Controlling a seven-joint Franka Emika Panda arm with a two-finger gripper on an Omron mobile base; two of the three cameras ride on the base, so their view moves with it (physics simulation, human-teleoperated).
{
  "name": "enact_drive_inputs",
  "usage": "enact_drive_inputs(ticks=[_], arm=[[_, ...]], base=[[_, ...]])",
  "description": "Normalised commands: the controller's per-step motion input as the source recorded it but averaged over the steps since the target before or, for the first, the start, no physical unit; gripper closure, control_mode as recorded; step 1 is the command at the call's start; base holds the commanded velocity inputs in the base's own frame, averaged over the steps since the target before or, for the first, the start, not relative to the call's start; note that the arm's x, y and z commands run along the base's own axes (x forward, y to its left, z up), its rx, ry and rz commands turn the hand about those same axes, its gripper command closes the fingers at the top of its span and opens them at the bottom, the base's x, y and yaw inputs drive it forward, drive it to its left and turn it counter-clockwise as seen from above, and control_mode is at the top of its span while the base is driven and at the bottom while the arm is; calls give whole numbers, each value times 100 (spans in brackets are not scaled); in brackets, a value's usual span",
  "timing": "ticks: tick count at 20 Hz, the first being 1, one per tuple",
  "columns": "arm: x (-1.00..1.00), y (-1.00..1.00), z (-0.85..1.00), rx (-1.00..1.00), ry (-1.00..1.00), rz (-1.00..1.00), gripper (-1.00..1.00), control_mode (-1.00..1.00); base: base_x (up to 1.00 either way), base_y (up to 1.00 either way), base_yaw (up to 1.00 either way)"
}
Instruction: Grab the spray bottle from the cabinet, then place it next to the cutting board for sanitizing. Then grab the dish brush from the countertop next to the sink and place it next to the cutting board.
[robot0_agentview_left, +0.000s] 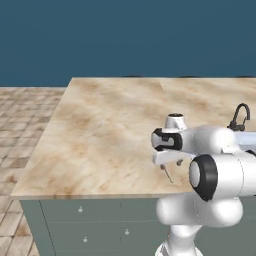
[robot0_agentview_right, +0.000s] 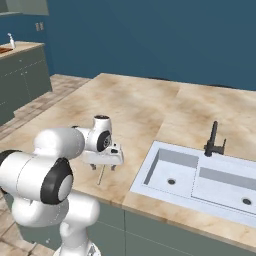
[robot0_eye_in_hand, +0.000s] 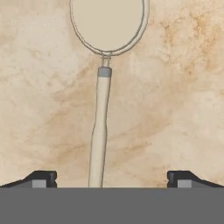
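The dish brush (robot0_eye_in_hand: 101, 127) lies flat on the marble countertop (robot0_agentview_left: 105, 130), its round head (robot0_eye_in_hand: 107, 24) far from me and its thin handle running back between my fingertips. My gripper (robot0_eye_in_hand: 112, 177) hangs open just above the handle, pointing down, one finger on each side and nothing held. From the base views the gripper (robot0_agentview_left: 170, 163) (robot0_agentview_right: 102, 167) is near the counter's front edge, with the brush handle (robot0_agentview_right: 101, 176) poking out beneath it. Far off at the upper left a small white spray bottle (robot0_agentview_right: 11, 41) stands by a brown patch that may be the cutting board (robot0_agentview_right: 4, 50).
A double sink (robot0_agentview_right: 150, 165) with a black faucet (robot0_agentview_right: 214, 140) lies to the right of the gripper. Grey-green drawers (robot0_agentview_left: 100, 225) front the counter. A corner of a wall cabinet (robot0_agentview_right: 25, 6) shows above the far counter. Tiled floor lies to the left.
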Motion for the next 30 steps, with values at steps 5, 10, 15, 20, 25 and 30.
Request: enact_drive_inputs(ticks=[5, 10, 15, 20, 25, 30], arm=[[53, 0, -49, 0, 0, 4, -100, -100], [44, 0, -36, 0, 0, 2, -100, -100], [26, 15, -41, 0, 0, 0, 100, -100], [5, 25, -58, -1, -4, 0, 100, -100], [-7, 64, -68, -10, -8, 1, 100, -100], [-17, 66, -52, -3, 0, 2, 100, -100]], base=[[0, 0, 0], [0, 0, 0], [0, 0, 0], [0, 0, 0], [0, 0, 0], [0, 0, 0]])
